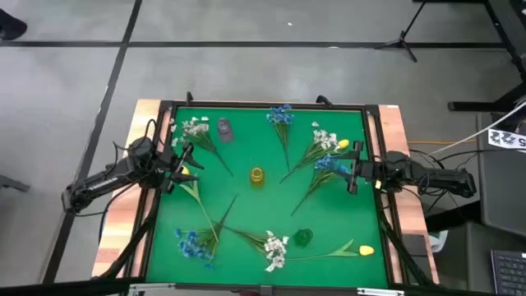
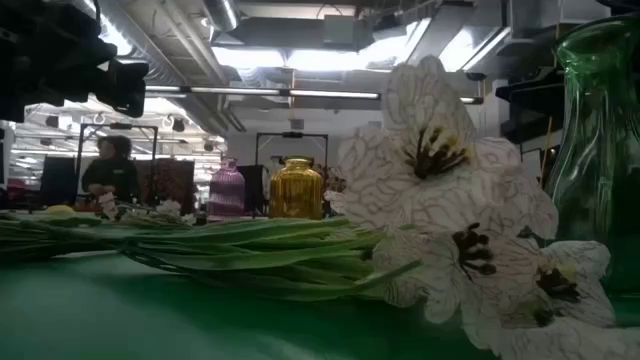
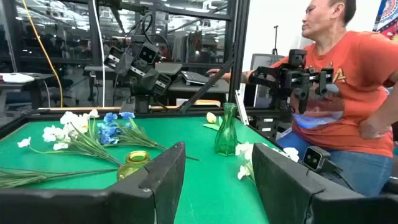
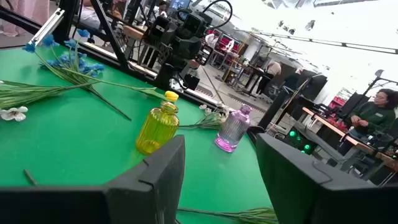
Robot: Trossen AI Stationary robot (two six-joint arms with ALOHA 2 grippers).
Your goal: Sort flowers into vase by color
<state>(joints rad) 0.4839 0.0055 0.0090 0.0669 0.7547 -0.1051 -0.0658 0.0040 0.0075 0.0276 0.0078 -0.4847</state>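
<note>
**Both hands spread, nothing held, flowers all on the mat**

White blossoms [image 2: 470, 215] fill the low view right at the lens, green vase [image 2: 600, 150] just behind them. Counter [image 1: 246, 205] is green-topped with flowers scattered around it in a ring: white sprigs [image 1: 195, 128] far left, blue sprig [image 1: 280, 115] far middle, white sprig with a yellow bud [image 1: 327, 141] far right, another blue sprig [image 1: 330, 164] just beside the right hand. Near edge: blue cluster [image 1: 192, 243], white cluster [image 1: 275, 249], yellow bud [image 1: 366, 249]. Left hand [image 1: 182, 161] sits over the left edge, fingers apart, empty. Right hand [image 1: 355, 168] sits over the right edge, fingers apart, empty. Three vases stand upright and empty: yellow vase [image 1: 257, 175] centre, purple vase [image 1: 224, 127] far left, the green one near the front edge. Person in an orange shirt [image 3: 348, 81] beside the counter.
</note>
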